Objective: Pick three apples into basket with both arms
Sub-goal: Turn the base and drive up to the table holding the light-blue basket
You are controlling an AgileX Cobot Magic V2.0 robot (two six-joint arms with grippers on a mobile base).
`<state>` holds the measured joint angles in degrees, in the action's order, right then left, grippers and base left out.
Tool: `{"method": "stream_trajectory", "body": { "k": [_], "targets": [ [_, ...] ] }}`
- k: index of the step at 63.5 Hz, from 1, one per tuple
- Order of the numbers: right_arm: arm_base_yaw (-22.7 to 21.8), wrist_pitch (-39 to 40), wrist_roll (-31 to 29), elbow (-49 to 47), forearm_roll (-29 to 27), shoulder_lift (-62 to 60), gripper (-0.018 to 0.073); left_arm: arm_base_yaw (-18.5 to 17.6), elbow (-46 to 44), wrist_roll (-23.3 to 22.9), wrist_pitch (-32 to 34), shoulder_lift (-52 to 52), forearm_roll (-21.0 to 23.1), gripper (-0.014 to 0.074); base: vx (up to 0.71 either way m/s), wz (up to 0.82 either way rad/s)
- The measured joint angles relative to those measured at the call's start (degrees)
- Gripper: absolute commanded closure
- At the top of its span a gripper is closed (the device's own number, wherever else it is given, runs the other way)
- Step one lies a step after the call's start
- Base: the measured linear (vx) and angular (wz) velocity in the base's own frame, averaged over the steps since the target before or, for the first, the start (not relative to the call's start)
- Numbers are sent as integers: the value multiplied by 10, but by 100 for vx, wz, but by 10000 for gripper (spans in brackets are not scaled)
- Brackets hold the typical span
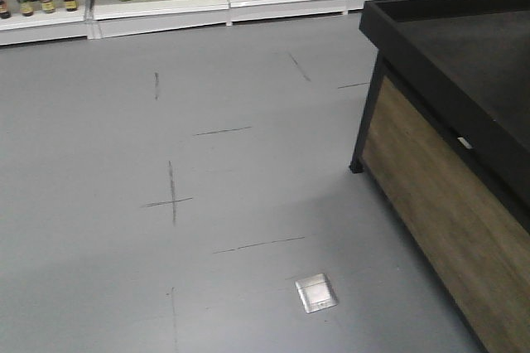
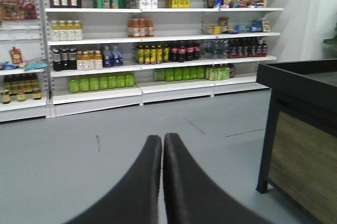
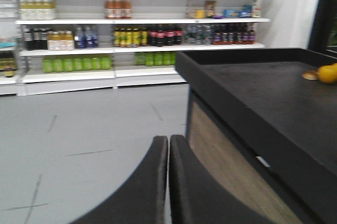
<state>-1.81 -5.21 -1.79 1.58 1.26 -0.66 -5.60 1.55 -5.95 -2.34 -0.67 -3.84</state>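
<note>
Now | left tool [image 2: 162, 139] pressed closed | right tool [image 3: 168, 140] pressed closed | black stand [image 3: 253, 92] right of both

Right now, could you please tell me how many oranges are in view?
1: an orange on the black table, at the right wrist view's right edge; more may lie beyond it.

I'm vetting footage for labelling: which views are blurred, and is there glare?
Front view: fairly sharp, the floor plate glints slightly. Left wrist view: shelves soft, left gripper close and blurred. Right wrist view: softest, orange smeared, right gripper blurred.
</note>
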Motion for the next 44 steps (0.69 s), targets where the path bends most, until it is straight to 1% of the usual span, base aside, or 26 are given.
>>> {"method": "stream_trajectory", "body": {
  "k": [20, 44],
  "targets": [
    [0, 0, 0, 0, 0, 0, 568, 0, 0, 0, 0, 0, 0, 603, 14, -53],
    [0, 0, 0, 0, 0, 0, 568, 0, 0, 0, 0, 0, 0, 603, 16, -63]
  ]
}}
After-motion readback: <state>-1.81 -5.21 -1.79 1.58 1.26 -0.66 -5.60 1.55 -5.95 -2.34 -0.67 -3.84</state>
